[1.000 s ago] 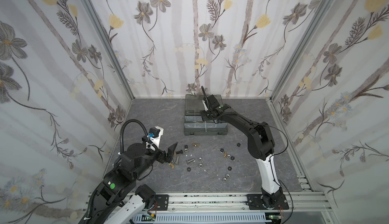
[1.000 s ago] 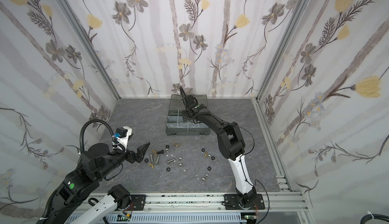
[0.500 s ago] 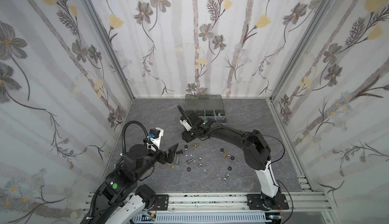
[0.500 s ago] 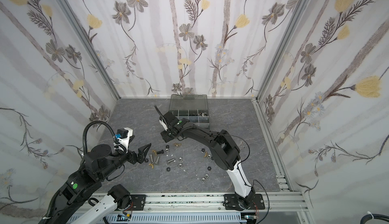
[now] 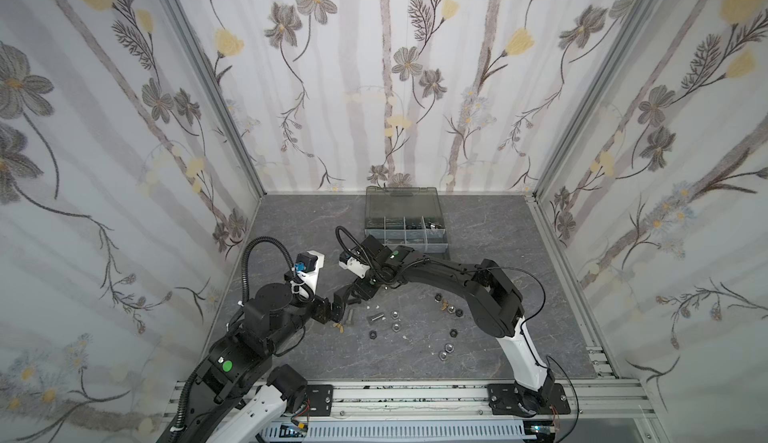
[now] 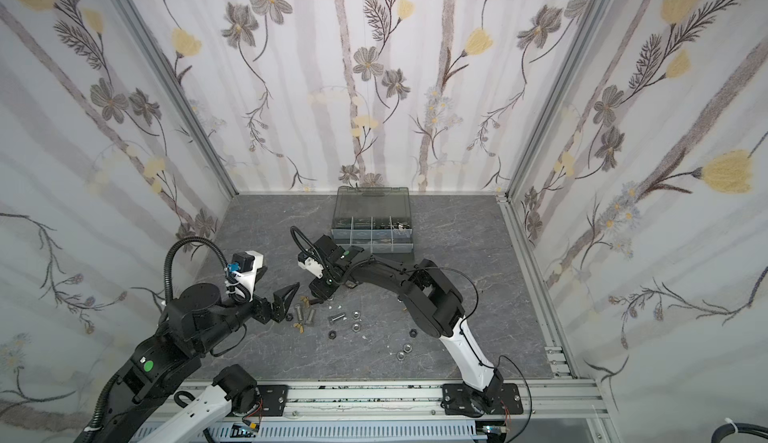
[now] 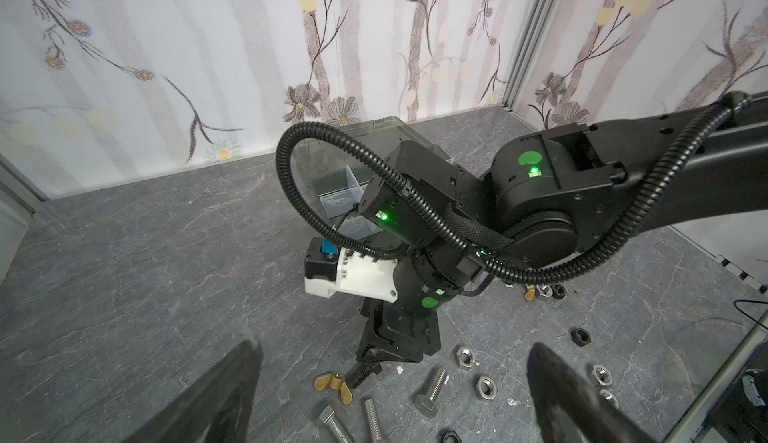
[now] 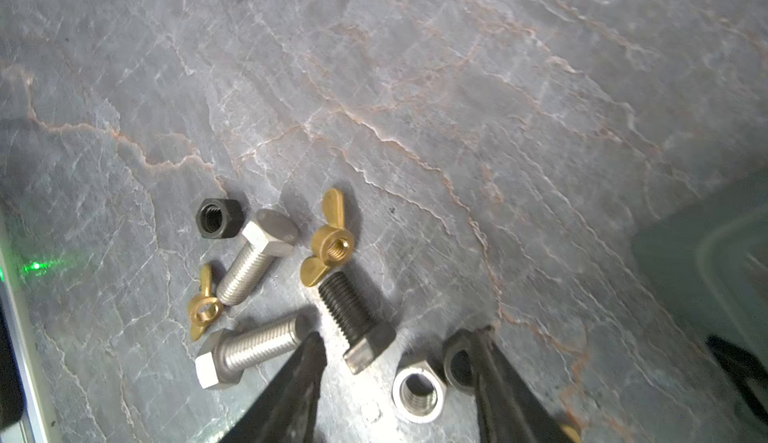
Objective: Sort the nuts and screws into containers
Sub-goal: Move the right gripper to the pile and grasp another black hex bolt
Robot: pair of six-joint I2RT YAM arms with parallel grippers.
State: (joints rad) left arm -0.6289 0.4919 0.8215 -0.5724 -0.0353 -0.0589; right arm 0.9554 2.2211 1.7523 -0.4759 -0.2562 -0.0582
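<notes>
Right fingers moved off dark grey plastic organiser case, now spread astride black hex-head bolt; left fingers still spread, empty.

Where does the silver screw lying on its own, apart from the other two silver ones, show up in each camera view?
In a top view: lone silver screw, low centre, just below and right of the right gripper.
In a top view: same spot, left of two silver nuts.
Left wrist: beside the right gripper, near the silver nuts.
Right wrist: not in it.
Shared landmark: the right gripper, seen in all four.
</notes>
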